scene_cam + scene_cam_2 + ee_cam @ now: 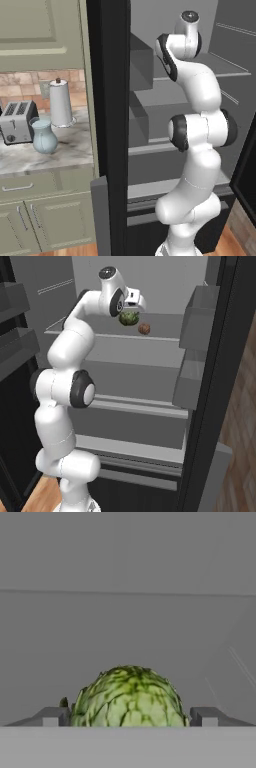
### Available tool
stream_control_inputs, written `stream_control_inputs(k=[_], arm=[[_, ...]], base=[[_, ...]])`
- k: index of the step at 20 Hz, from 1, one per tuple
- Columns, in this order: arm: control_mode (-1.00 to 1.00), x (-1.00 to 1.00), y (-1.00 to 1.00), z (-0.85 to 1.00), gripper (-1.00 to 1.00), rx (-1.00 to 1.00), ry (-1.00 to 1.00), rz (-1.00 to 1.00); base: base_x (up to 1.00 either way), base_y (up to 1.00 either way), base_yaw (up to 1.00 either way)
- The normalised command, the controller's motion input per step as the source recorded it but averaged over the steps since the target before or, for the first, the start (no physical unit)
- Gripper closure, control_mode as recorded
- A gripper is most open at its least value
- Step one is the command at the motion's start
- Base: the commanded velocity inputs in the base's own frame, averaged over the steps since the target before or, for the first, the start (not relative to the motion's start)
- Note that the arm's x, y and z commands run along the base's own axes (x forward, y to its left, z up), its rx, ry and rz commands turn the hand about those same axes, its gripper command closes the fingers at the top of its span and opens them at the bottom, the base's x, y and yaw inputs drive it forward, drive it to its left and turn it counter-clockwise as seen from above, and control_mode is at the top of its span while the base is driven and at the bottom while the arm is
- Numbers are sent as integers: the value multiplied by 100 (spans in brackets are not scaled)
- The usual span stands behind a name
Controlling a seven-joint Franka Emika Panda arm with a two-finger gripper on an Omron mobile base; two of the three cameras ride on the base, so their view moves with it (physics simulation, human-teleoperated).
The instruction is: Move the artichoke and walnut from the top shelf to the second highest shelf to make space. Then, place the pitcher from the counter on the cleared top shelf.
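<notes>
My gripper [130, 717] spread wide, fingers [50, 717] at nine and three o'clock flanking the artichoke [129, 698], not yet clamped

We see the artichoke's [129, 698] lower half cut off, its left side [129, 318] behind the gripper [131, 310], fingertip contact unclear

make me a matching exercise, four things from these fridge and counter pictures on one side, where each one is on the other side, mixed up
Things:
1. artichoke
2. walnut
3. pitcher
4. paper-towel roll

Places:
A. on the counter, in front of the toaster
B. between the fingertips of the gripper
C. on the top shelf, apart from the gripper
D. upright by the brick wall, behind the pitcher

Pairs: 1-B, 2-C, 3-A, 4-D
</notes>
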Motion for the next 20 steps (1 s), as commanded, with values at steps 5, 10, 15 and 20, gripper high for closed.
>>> stream_control_inputs(k=[5,10,15,20], arm=[[-100,-47,1,-58,100,0,-20,0],[-100,-88,6,-11,100,0,-16,0],[-100,-100,20,35,100,0,-1,1],[-100,-100,25,57,100,-3,0,3]], base=[[0,0,0],[0,0,0],[0,0,0],[0,0,0]])
